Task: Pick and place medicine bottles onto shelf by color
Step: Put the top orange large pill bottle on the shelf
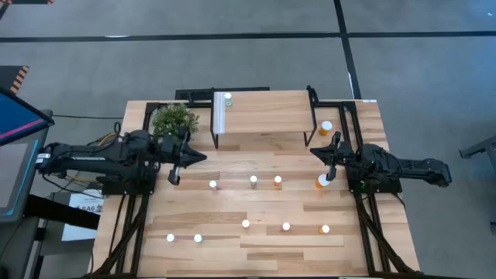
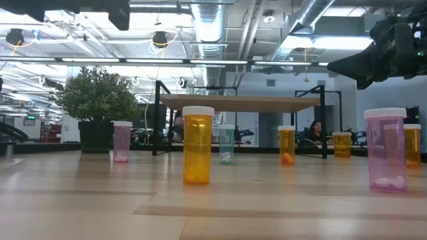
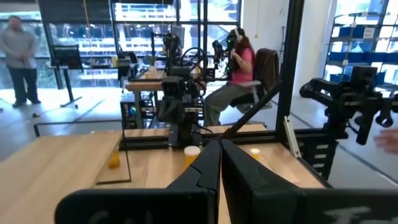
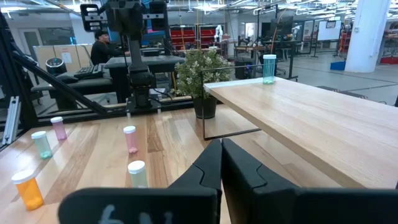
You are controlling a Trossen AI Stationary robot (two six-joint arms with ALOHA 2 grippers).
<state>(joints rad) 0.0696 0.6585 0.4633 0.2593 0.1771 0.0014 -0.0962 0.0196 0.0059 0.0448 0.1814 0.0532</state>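
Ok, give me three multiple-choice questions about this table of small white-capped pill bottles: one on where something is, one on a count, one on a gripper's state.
1. Where is the green potted plant?
A. beside the left end of the raised light-wood shelf
B. on top of it
C. at the table's front edge

2. How many bottles stand on the shelf?
A. none
B. one
C. three

3. The left gripper is:
A. holding a bottle
B. wide open
C. shut and empty

Answers: 1 A, the high view shows it at that corner. 2 B, only a green-bodied bottle stands there. 3 C, the left wrist view shows its fingers pressed together.
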